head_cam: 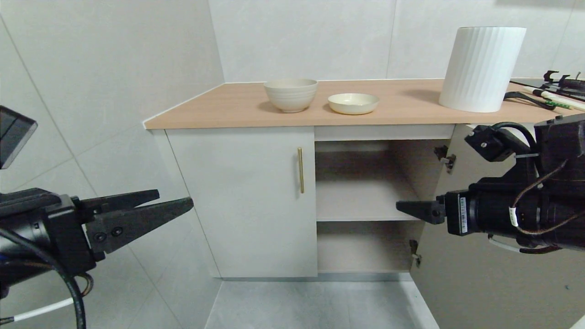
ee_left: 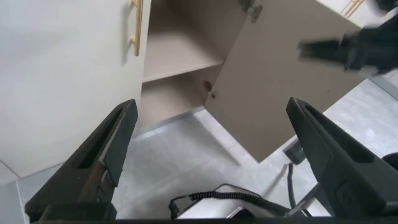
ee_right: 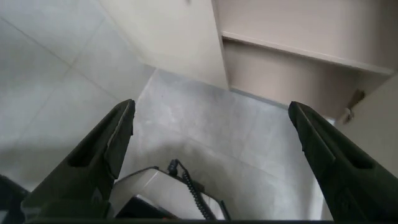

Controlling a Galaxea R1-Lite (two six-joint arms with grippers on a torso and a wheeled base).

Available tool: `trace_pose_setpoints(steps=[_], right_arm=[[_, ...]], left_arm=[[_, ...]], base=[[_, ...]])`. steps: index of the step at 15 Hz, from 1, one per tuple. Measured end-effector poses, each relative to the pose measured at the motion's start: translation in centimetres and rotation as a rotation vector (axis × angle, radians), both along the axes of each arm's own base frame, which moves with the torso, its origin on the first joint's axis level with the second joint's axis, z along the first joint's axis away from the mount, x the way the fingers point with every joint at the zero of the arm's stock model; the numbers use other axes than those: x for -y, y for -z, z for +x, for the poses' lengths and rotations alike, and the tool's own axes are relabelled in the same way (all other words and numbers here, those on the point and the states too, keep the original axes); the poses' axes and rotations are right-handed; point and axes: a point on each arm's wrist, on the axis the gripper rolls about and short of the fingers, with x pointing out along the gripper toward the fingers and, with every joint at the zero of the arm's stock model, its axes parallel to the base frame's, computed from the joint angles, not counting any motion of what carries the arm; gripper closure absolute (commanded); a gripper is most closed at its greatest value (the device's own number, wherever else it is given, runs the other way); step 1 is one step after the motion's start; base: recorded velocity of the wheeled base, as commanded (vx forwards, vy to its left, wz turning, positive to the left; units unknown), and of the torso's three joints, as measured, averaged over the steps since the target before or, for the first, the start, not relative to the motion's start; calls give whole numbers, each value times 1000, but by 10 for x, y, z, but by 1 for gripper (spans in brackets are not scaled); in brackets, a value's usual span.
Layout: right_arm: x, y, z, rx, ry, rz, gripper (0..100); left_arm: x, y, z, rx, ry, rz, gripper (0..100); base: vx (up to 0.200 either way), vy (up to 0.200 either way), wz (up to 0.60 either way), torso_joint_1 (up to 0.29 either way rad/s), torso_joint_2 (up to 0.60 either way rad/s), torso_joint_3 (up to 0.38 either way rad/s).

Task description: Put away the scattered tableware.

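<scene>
Bowl and shallow dish, both round, sit upright with mouths upward, side by side on the desk, the bowl nearer its left edge. Left end effector and right end effector both gape wide, empty.

left arm: we hold it low on our left side, wrist roughly level.
left gripper: our jaws are spread wide, tips pointing inward and forward.
right arm: we hold it out on our right, wrist level.
right gripper: our jaws are spread wide, tips pointing inward, well apart from the left gripper.
</scene>
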Motion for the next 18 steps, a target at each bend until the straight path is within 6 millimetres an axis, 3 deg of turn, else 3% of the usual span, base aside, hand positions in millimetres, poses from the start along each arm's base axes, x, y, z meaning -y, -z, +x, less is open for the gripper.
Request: trace_pose_setpoints(steps=[6,18], right_arm=[[4,-3,-7,4,-16,0,0],[7,2,-13,23,-46,-59,0]], left_arm=[[3,4,10,-20,-1,5,0],[4,5,14,-28,-3,1,0]], base=[[0,0,0,0,0,0],[200,0,0,3,2,3]])
